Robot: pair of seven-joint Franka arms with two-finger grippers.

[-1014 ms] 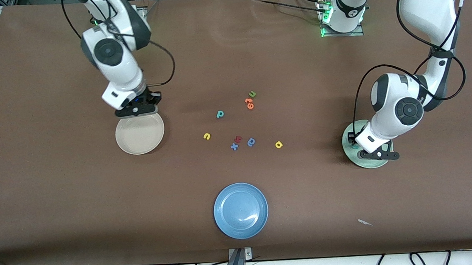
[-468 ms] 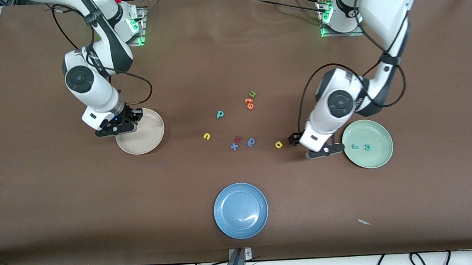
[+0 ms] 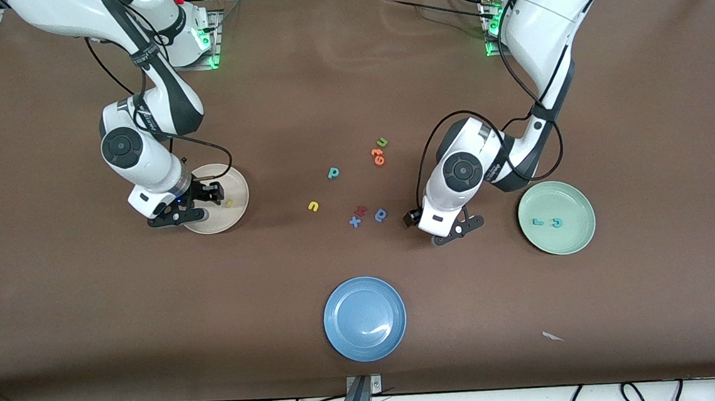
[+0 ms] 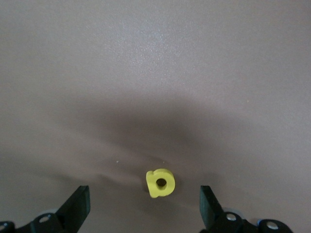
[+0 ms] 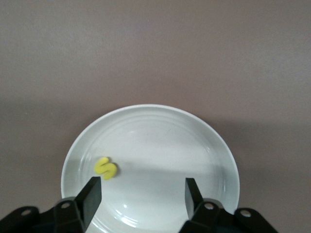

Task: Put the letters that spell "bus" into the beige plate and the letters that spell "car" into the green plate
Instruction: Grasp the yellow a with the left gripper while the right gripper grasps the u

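Item: yellow a (image 4: 160, 183), flat on the table, mid-table toward the green plate (image 3: 580, 235), centred between the spread, empty jaws of the left gripper (image 4: 145, 206) poised over it.

Right gripper (image 5: 143, 191): released, empty, over the beige plate (image 5: 214, 145); yellow s (image 5: 106, 168) lies inside.

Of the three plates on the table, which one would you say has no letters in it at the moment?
The blue plate, nearest the front camera. The beige plate holds a yellow s, and the green plate holds two teal letters.
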